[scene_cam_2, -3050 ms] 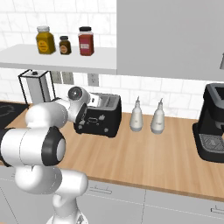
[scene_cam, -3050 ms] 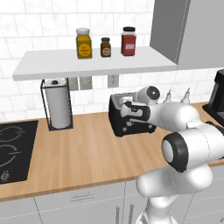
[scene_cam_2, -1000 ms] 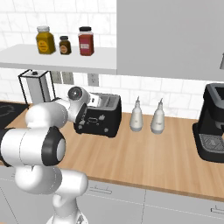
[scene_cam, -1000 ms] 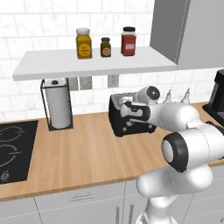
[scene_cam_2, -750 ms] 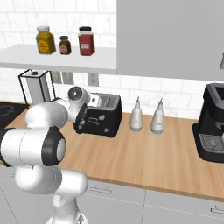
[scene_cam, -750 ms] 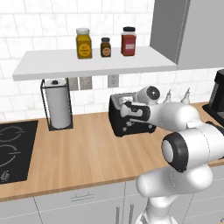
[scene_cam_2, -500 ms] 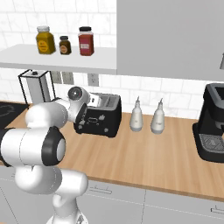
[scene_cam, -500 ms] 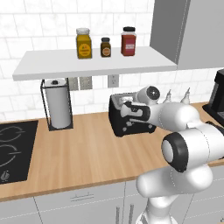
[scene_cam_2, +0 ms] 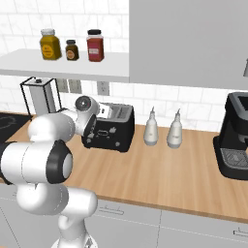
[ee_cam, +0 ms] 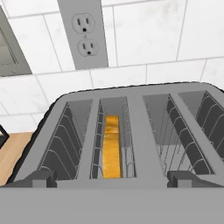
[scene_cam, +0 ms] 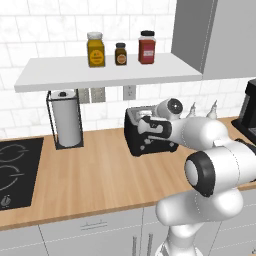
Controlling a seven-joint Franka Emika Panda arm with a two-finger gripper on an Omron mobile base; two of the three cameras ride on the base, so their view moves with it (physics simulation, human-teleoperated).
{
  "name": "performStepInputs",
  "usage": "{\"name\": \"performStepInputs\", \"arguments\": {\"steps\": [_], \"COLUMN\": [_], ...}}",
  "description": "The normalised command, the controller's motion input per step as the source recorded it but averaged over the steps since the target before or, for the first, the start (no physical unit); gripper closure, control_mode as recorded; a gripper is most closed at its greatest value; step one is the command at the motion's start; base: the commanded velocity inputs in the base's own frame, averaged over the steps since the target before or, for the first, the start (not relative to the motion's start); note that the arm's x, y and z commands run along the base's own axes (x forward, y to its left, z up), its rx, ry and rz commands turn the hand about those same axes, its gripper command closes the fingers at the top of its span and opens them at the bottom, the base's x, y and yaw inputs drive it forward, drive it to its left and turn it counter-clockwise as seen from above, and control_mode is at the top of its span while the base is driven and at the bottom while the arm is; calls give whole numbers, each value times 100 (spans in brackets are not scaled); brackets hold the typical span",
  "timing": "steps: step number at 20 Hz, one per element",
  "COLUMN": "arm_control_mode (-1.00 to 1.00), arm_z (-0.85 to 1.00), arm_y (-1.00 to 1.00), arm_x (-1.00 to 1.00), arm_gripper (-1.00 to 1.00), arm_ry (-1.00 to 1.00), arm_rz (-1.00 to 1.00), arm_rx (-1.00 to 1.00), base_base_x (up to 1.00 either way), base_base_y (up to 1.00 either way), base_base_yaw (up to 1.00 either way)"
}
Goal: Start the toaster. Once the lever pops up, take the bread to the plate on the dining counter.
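The black toaster (scene_cam: 134,140) (scene_cam_2: 120,131) stands at the back of the wood counter, under the shelf. My gripper (scene_cam: 148,129) (scene_cam_2: 93,127) hangs at its near side, just above the top, and it is open. In the hand view the fingertips (ee_cam: 40,178) stand wide apart at the bottom, and the gripper (ee_cam: 112,178) holds nothing. The toaster's grey top (ee_cam: 140,131) with its wire slots lies right below. The bread (ee_cam: 112,146) sits low in one slot, only its golden-brown edge showing. The plate and the dining counter are out of view.
A paper towel holder (scene_cam: 65,122) and a black cooktop (scene_cam: 12,170) lie left of the toaster. Two white bottles (scene_cam_2: 151,131) and a black coffee machine (scene_cam_2: 235,140) stand to its right. A shelf (scene_cam: 105,70) with three jars hangs overhead. A wall outlet (ee_cam: 87,33) is behind.
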Motion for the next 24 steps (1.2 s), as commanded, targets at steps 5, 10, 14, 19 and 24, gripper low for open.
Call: {"name": "performStepInputs", "arguments": {"steps": [5,10,14,19,24], "arm_control_mode": [-100,-100,-100,-100,-100], "arm_z": [0,0,0,0,0], "arm_y": [0,0,0,0,0], "arm_x": [0,0,0,0,0], "arm_gripper": [-100,-100,-100,-100,-100], "arm_ry": [0,0,0,0,0], "arm_rz": [0,0,0,0,0], "arm_rx": [0,0,0,0,0], "base_base_x": [0,0,0,0,0], "base_base_y": [0,0,0,0,0], "base_base_yaw": [0,0,0,0,0]}}
